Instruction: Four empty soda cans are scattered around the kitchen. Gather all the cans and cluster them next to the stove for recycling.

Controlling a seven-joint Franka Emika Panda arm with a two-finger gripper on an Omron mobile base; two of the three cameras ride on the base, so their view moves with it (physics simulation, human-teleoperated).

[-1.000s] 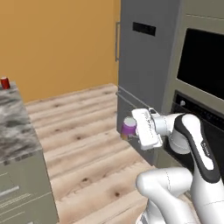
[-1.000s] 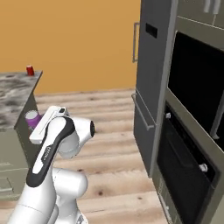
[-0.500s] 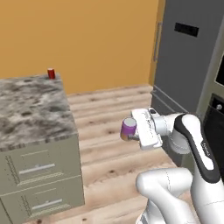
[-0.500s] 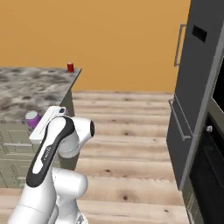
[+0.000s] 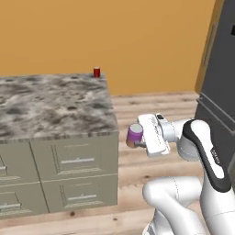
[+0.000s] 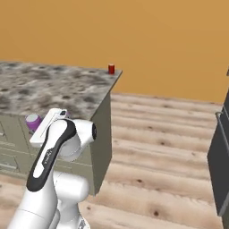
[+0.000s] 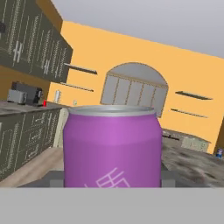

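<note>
A purple-pink soda can (image 5: pixel 135 134) stands upright in my gripper (image 5: pixel 137 138), which is shut on it in front of my arm, level with the island's top. The same can (image 6: pixel 32 121) peeks out beside my forearm in the right base view. In the hand view it looms close (image 7: pixel 112 146), with a dark fingertip (image 7: pixel 56 178) low at each side. A red soda can (image 5: pixel 97 72) stands at the far right corner of the marble island (image 6: pixel 111 69). Far off, a small red can (image 7: pixel 44 103) sits on the left counter and a blue can (image 7: pixel 219 152) on the right one. The stove is out of view.
The marble-topped island (image 5: pixel 55 103) with grey drawers (image 5: pixel 78 160) stands just left of the held can. A tall dark appliance (image 5: pixel 219 92) rises at the right, and its edge (image 6: pixel 222 165) also shows. Wooden floor (image 6: pixel 161 143) runs back to the orange wall.
The whole picture has slid right as the base turned: the island now lies in front and the dark appliances have moved to the edge. The purple can stays in the gripper.
</note>
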